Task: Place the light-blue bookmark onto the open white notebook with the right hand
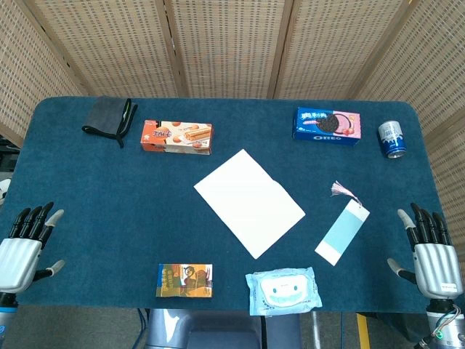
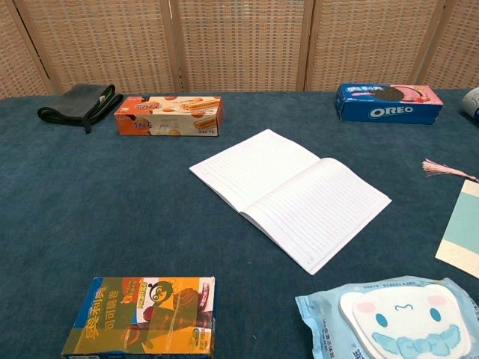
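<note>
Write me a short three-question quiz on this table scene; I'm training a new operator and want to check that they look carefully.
1. True or false: the bookmark already lies on the notebook.
2. Which hand is nearer the bookmark: A) left hand, B) right hand?
3. Fill in: the bookmark's pink tassel points toward the ____ edge of the table, where the cookie box and can stand.

Key:
1. False; it lies on the table, apart from the notebook, on the right hand's side.
2. B; both hands hold nothing, fingers apart.
3. Far.
</note>
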Controlling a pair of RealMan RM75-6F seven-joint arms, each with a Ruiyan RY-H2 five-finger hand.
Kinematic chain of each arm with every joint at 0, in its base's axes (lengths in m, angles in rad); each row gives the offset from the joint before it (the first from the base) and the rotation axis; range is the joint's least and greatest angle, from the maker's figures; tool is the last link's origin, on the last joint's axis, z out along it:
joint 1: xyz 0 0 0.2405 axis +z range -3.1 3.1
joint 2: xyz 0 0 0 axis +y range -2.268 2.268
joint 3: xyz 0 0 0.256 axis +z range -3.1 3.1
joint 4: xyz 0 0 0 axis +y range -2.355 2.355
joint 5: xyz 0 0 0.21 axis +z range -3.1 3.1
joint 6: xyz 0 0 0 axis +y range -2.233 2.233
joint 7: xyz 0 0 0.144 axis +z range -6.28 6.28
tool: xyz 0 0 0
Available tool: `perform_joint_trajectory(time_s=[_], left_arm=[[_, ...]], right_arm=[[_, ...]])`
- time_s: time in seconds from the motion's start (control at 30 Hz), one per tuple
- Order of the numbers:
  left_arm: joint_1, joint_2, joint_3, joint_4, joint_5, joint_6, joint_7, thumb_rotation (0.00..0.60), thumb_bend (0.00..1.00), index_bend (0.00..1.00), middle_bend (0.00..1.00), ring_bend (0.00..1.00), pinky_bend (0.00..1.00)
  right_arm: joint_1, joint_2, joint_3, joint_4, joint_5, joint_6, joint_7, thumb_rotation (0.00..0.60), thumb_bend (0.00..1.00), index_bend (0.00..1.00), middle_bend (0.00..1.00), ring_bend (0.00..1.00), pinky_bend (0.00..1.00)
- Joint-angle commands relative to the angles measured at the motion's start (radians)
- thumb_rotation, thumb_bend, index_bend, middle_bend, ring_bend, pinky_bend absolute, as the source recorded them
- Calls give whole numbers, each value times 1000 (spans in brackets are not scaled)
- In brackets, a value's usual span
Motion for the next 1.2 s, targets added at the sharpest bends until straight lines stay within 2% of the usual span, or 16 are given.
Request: perform_joint_trajectory(time_s=[0.03, 0.23, 0.37, 0.47, 0.57, 0.67, 0.73, 1.0, 1.2], left_arm=[[0, 2, 1, 0, 4, 2, -4, 600, 0, 0, 0, 0, 0], [-4, 8, 3, -4, 0, -8, -12, 600, 0, 0, 0, 0, 0], [-9, 7, -3, -5, -14, -18, -13, 600, 0, 0, 0, 0, 0], [-11, 7, -4, -11, -21, -25, -11, 600, 0, 0, 0, 0, 0], [-13, 7, -6, -18, -25, -28, -7, 600, 0, 0, 0, 0, 0], [-15, 8, -10, -26, -38, -34, -3, 600, 0, 0, 0, 0, 0], [-17, 6, -17, -31, -54, -39, 4, 600, 0, 0, 0, 0, 0], [-42, -11, -43, -43, -135, -94, 55, 600, 0, 0, 0, 0, 0], [-69, -30, -65, -53, -199, -138, 109, 600, 0, 0, 0, 0, 0]], right_arm=[[-1, 0, -2, 0, -3, 2, -2, 600, 0, 0, 0, 0, 0], [3, -1, -15, -3, -15, -14, -14, 600, 0, 0, 0, 0, 0], [42, 14, -20, 22, -38, -72, -38, 600, 0, 0, 0, 0, 0], [118, 22, -27, 118, -121, -142, 5, 600, 0, 0, 0, 0, 0], [213, 24, -61, 250, -233, -218, 173, 600, 0, 22, 0, 0, 0], [287, -4, -98, 402, -336, -230, 328, 600, 0, 86, 0, 0, 0], [321, -33, -120, 505, -393, -213, 384, 600, 0, 116, 0, 0, 0], [388, -158, -179, 802, -490, -129, 501, 600, 0, 143, 0, 0, 0], [446, -245, -220, 959, -520, -147, 542, 600, 0, 164, 0, 0, 0]])
